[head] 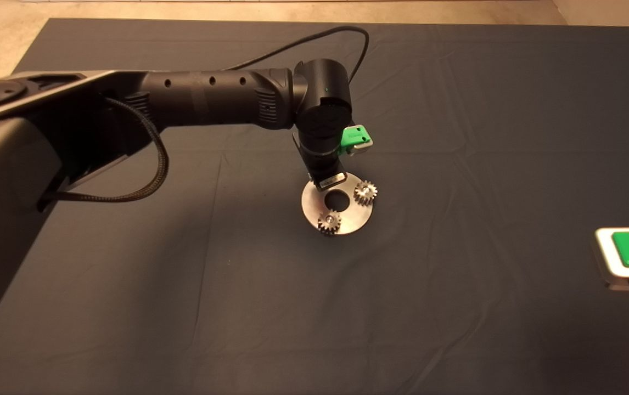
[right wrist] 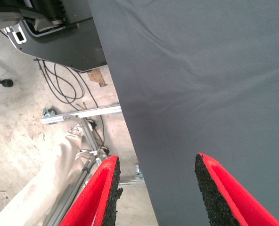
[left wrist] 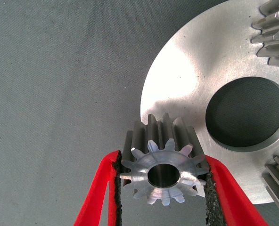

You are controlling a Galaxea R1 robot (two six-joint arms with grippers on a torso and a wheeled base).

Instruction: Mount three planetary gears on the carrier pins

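One gear between left gripper pads

In the head view the left arm's wrist covers the far-left part of the disc, so the left gripper's fingers, the gear they clamp and any pin under it are hidden there; in the left wrist view that gear hides its pin too; two other gears are cut off at the edge; the right gripper is cropped at the head view's right edge.
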